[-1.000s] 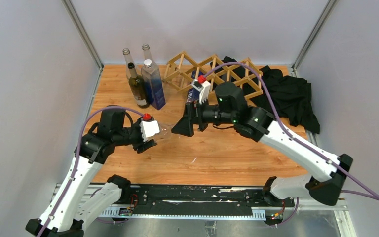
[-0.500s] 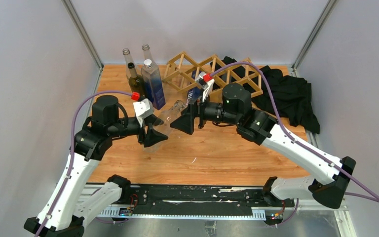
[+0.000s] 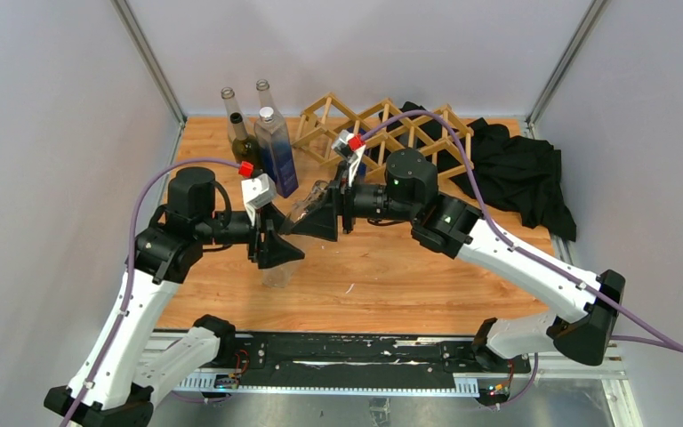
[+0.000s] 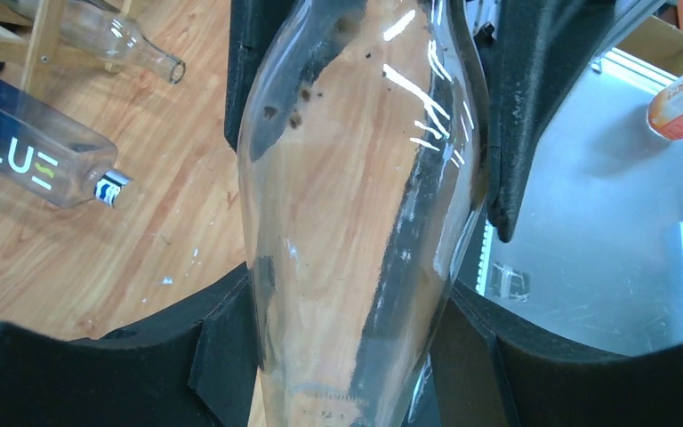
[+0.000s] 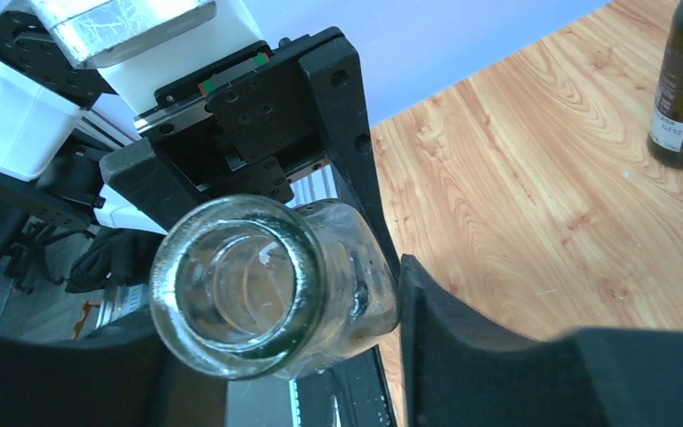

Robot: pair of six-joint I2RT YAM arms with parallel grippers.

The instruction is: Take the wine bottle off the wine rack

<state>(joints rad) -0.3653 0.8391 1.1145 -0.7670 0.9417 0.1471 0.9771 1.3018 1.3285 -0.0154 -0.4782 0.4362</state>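
Observation:
A clear glass wine bottle (image 3: 301, 213) hangs tilted over the table's middle, held by both arms. My left gripper (image 3: 277, 245) is shut on its lower body (image 4: 356, 222), with a black pad pressed on each side. My right gripper (image 3: 325, 213) is shut on the neck just behind the open mouth (image 5: 231, 294); its right pad (image 5: 462, 347) touches the glass. The wooden lattice wine rack (image 3: 320, 116) stands at the back, apart from this bottle. One of its slats (image 4: 44, 40) shows in the left wrist view.
A blue bottle (image 4: 18, 147) and another clear bottle (image 4: 116, 40) lie in the rack. Several bottles stand at the back left, among them a dark green one (image 3: 247, 156) and a blue square one (image 3: 276, 151). Black cloth (image 3: 525, 169) lies at the back right.
My left gripper has turned and tipped the clear bottle up. My right gripper has moved left over the neck and closed on it.

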